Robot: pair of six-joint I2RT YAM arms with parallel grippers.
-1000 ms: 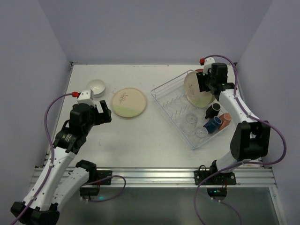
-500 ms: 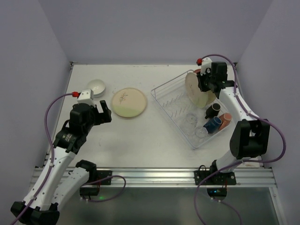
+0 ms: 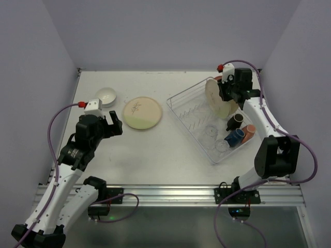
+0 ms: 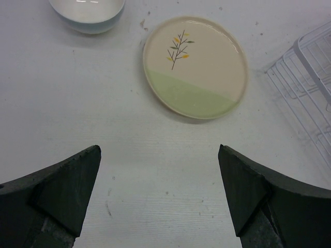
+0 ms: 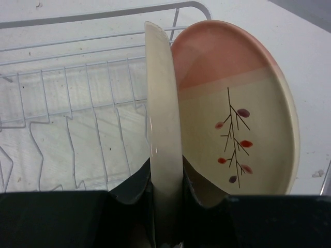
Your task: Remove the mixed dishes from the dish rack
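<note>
Dish rack (image 3: 187,114) lies askew on the right half of the table (image 3: 155,150), its long sides running from roughly 11 to 5 o'clock and its 3 o'clock side close to the right wall (image 3: 305,77). At its 12 o'clock end we see the right gripper (image 5: 166,191) pinched tight on the rim of a cream plate (image 5: 163,103), held upright and edge-on to the wrist camera. Just beside that plate, at its 3 o'clock, a pink-topped plate (image 5: 238,113) shows a dark sprig with red and purple buds. Toward the rack's 5 o'clock end sit two clear glasses (image 3: 211,130), a brown cup (image 3: 235,121), a blue cup (image 3: 235,137) and a salmon cup (image 3: 249,130). Bare table opens at the rack's 9 o'clock, up to a green-halved plate (image 4: 194,67) lying flat with a yellow-budded sprig. A white bowl (image 4: 88,13) sits at 10 o'clock of that plate, apart from it. The left gripper (image 4: 158,155) hangs over bare table at the plate's 7 o'clock, jaws spread wide and holding nothing.
</note>
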